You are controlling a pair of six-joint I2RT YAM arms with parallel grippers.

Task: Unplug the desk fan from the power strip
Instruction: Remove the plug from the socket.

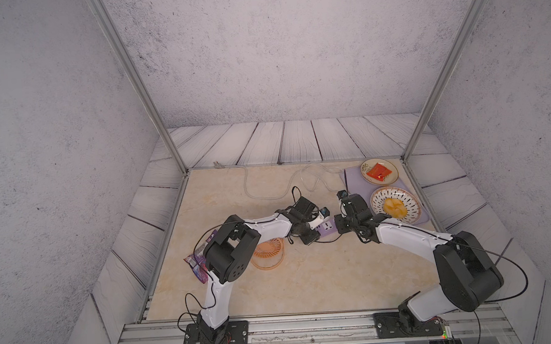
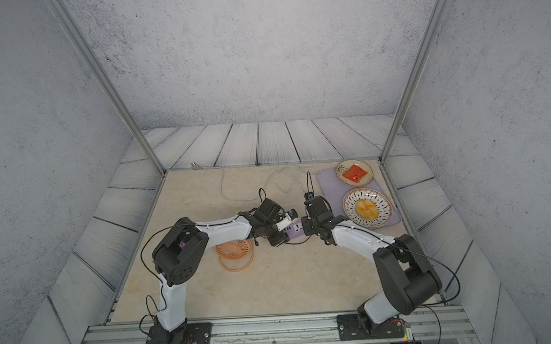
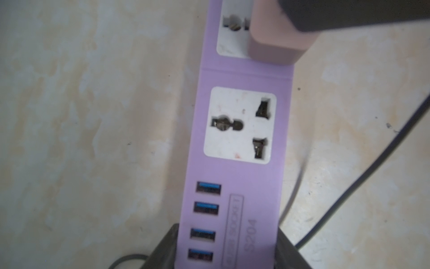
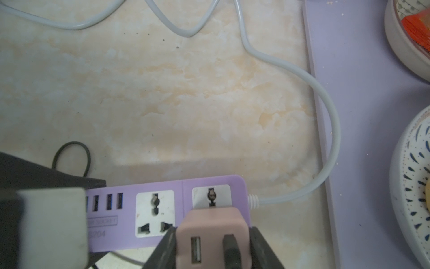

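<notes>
One fan (image 1: 270, 247) lies at eight o'clock from one power strip (image 3: 235, 167); left gripper (image 3: 225, 248) clamps its USB end; right gripper (image 4: 213, 249) clamps one plug (image 4: 209, 223) on the end socket; at two o'clock, two plates: near plate (image 1: 376, 196), far plate (image 1: 392, 178).

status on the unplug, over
Left hand shut on power strip, USB end. Right hand shut on plug, not yet out. No obstruction seen.

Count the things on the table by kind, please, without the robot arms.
desk fan with its plug: 1
power strip: 1
dishes: 2
tray: 1
snack packets, red and purple: 2
yellow food: 1
Total: 8
</notes>
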